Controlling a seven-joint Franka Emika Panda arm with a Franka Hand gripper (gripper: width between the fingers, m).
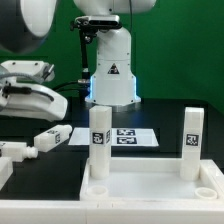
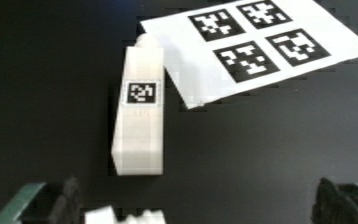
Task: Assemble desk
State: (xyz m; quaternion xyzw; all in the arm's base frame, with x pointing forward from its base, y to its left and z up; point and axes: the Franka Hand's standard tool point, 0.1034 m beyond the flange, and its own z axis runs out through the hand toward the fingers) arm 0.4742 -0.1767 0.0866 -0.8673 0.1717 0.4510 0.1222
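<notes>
Two legs stand upright in the exterior view, the left-hand upright leg (image 1: 99, 140) and the right-hand upright leg (image 1: 192, 140), each with its long axis vertical and a tag on the face toward the camera. Both are planted inside the rimmed tabletop (image 1: 145, 177), which lies flat in the foreground, rim up like a shallow tray; they occupy its two far corners. Behind it, on the black desk (image 1: 165, 125), the marker board (image 1: 128, 137) lies flat. Toward the exterior view's left a lying leg (image 1: 50, 137) rests on its side, long axis running across the view, its tagged end nearer the marker board. A white block (image 1: 14, 152) lies near it, cut by the picture's edge. The arm (image 1: 30, 95) hangs over that side. In the wrist view the lying leg (image 2: 140, 110) shows its tagged face upward. Its long axis points away from the tool (image 2: 194, 200), and its far end is just beside a corner of the marker board (image 2: 247, 50); whether they touch I cannot tell. The tool's fingers (image 2: 43, 200) stand wide apart, clamped on nothing, the leg's near end just ahead of the gap.
</notes>
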